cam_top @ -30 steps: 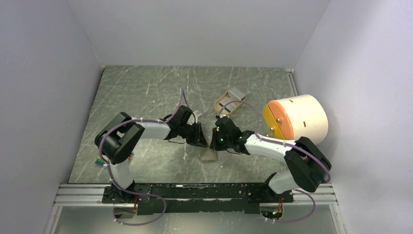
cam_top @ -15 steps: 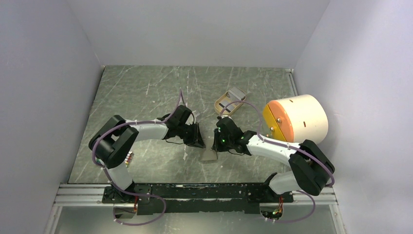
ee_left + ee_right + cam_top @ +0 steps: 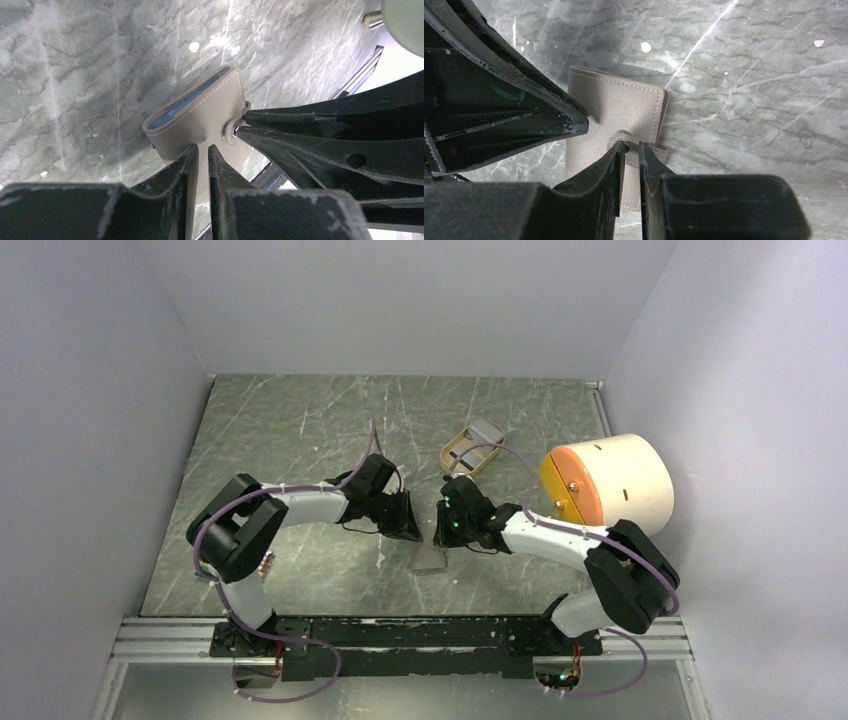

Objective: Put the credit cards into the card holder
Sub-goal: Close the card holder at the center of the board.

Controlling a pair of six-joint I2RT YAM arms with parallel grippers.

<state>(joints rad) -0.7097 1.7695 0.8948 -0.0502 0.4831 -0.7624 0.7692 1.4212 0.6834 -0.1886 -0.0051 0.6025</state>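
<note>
The card holder [image 3: 428, 558] lies folded shut on the marbled table, grey-olive with white stitching [image 3: 200, 120] [image 3: 619, 110]. A bluish lining shows along its open edge in the left wrist view. My left gripper [image 3: 412, 533] [image 3: 202, 147] is shut, its tips down on the cover. My right gripper [image 3: 438, 537] [image 3: 629, 146] meets it from the other side. Its jaws stand a narrow slit apart, tips on the snap strap [image 3: 644, 147] beside the metal snap button [image 3: 229, 132]. Whether the strap is pinched does not show. The credit cards are out of view.
A tan oval tray [image 3: 470, 450] sits behind the grippers. A big cream cylinder with an orange face [image 3: 605, 483] stands at the right wall. A small bundle of sticks [image 3: 265, 565] lies by the left arm's base. Walls close the table on three sides.
Both gripper heads have stayed on the card holder. The left arm's elbow swung slightly outward and back. The right gripper shifted a little towards the far side.
</note>
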